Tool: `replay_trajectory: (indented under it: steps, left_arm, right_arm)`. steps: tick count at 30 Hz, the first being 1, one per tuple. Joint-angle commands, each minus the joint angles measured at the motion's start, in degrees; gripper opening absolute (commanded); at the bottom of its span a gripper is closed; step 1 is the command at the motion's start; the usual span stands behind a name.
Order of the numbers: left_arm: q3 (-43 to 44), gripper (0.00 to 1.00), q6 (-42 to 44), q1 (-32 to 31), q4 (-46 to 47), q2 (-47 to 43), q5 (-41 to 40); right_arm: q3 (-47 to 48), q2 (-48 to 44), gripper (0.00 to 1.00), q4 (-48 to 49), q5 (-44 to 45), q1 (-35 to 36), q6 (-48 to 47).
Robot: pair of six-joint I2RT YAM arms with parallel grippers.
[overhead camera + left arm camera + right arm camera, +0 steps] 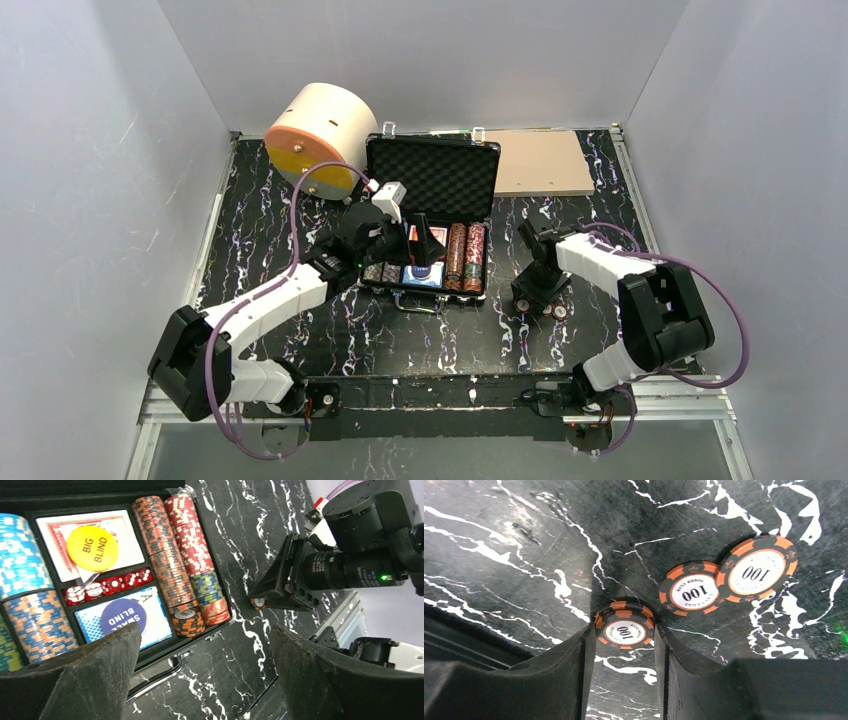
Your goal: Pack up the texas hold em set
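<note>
On the black worktop (pixel 440 340) the briefcase (pixel 433 175) lies open, the left end effector (pixel 204 645) spread wide over its near edge. Right of it, the right end effector (pixel 623 636) flanks a "100" chip (pixel 625 625); pinched or not, I cannot tell. Two more "100" chips (pixel 694 589) (pixel 757 569) lie beside, one reading "POKER CLUB". Inside the case: chip rows (pixel 167 555), "BIG BLIND" button (pixel 92 548), "SMALL BLIND" button (pixel 123 616), red dice (pixel 107 586).

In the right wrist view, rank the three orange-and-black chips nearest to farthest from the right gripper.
1. Lowest chip, between the jaws of the right gripper.
2. Middle chip, up and right.
3. Rightmost chip, highest in view.
</note>
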Motion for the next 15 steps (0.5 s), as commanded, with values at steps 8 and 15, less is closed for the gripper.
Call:
replay_trajectory:
  steps: [8, 15]
  left_arm:
    - [-5.72, 0.98, -8.64, -2.59, 13.46, 1.61, 5.80]
    - [-4.23, 0.98, -13.87, -7.16, 23.04, 10.84, 10.89]
  right_arm:
    - [-1.48, -14.18, 0.39, 1.15, -4.18, 0.19, 5.44]
    - [-3.13, -20.46, 0.39, 2.14, -11.25, 0.06, 8.90]
